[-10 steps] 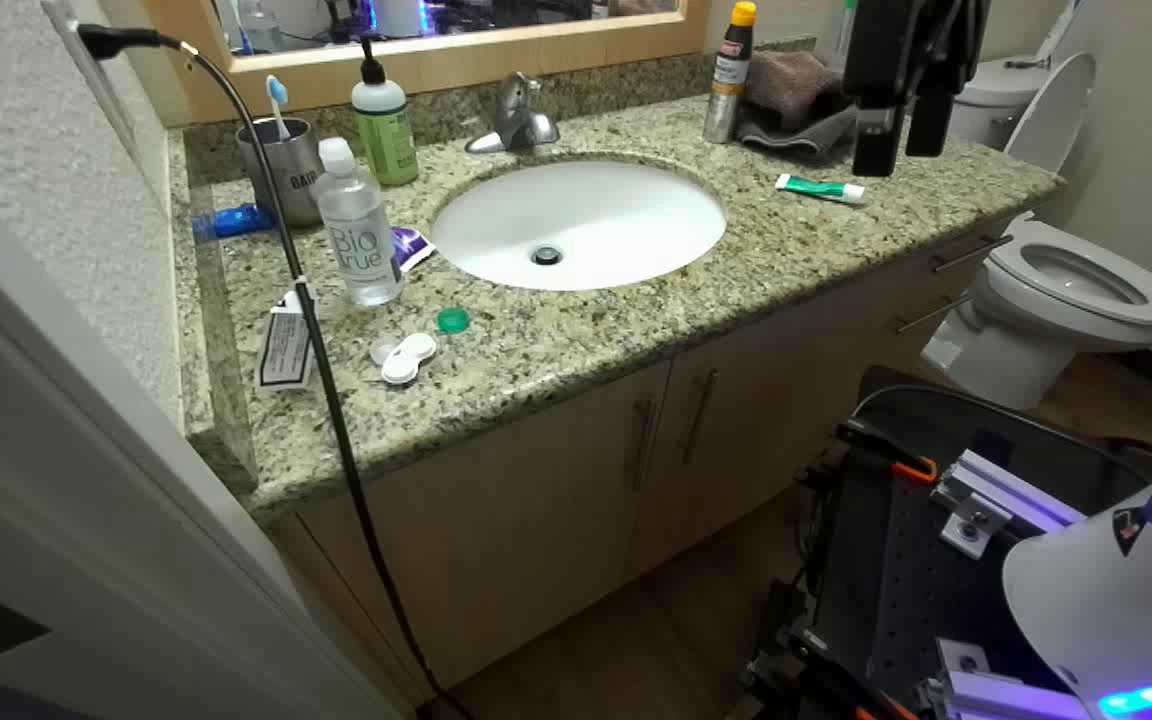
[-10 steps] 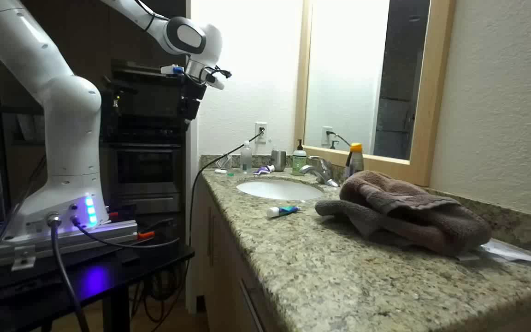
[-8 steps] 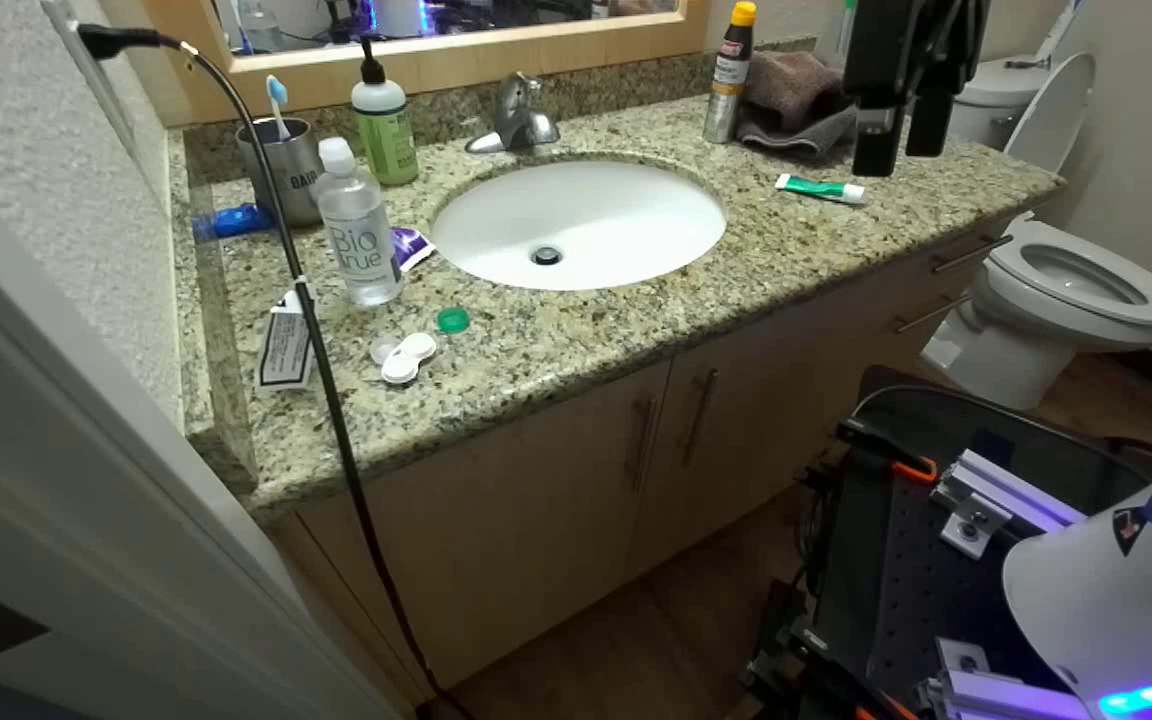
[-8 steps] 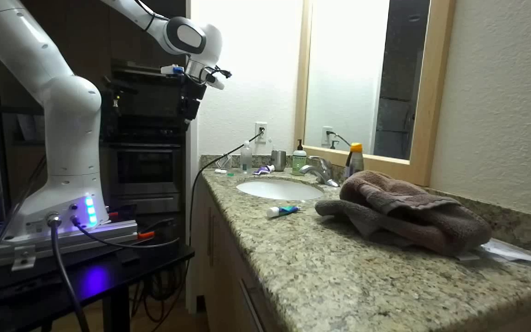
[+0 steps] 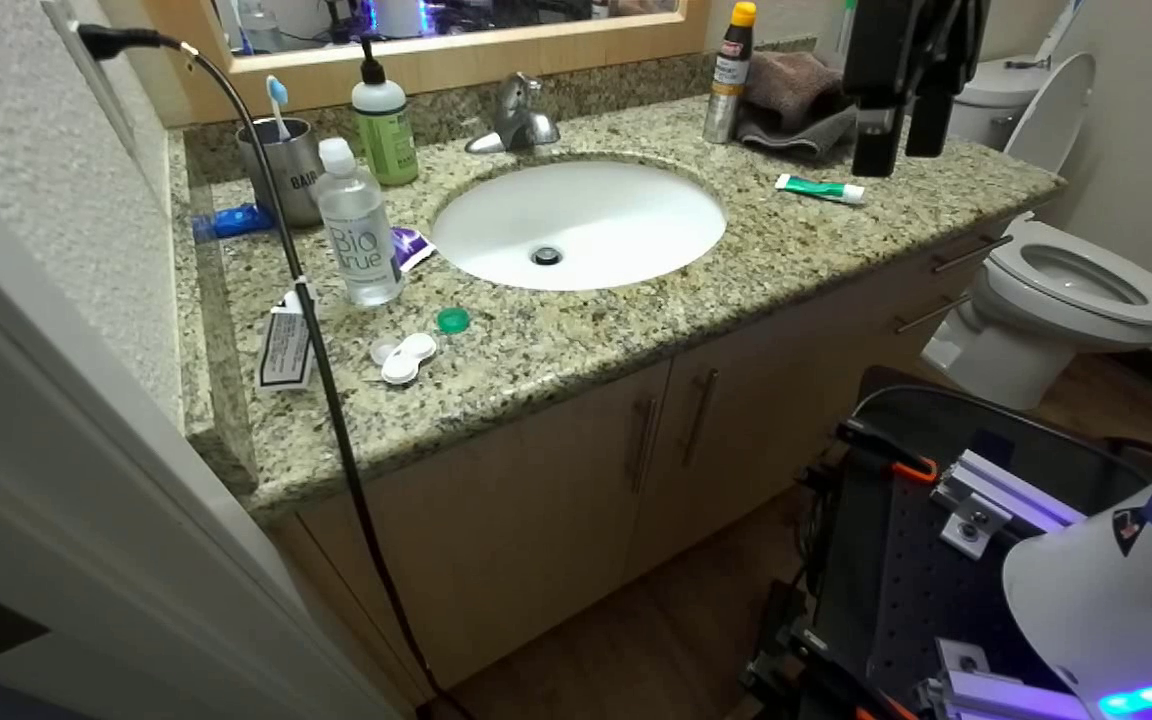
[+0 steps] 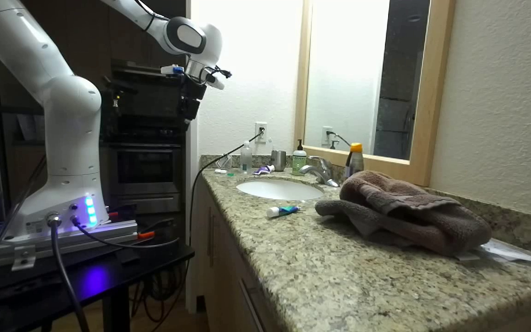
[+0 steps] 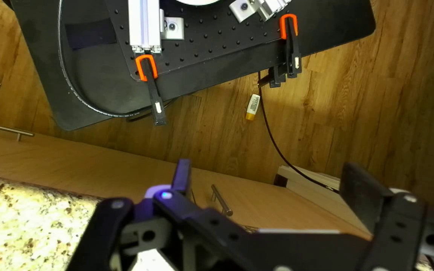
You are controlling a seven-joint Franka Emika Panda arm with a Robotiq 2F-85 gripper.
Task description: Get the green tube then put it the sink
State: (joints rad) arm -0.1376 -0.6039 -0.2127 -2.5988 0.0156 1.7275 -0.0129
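Teal-green tube (image 5: 820, 188) lies flat on the granite bench (image 5: 766, 245), outside the sink (image 5: 626, 215), near its rim and near the towel (image 6: 404, 214). In both exterior views the long axis runs roughly crosswise to the bench's front edge. White cap (image 6: 273, 212) points toward that edge; opposite end aims rearward. Claw (image 7: 266, 165) hangs in the air, well apart from the tube. Wrist view: its fingers (image 7: 362, 195) spread wide.

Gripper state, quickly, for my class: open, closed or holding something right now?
Gripper: open, holding nothing; its fingers stand wide apart in the wrist view.
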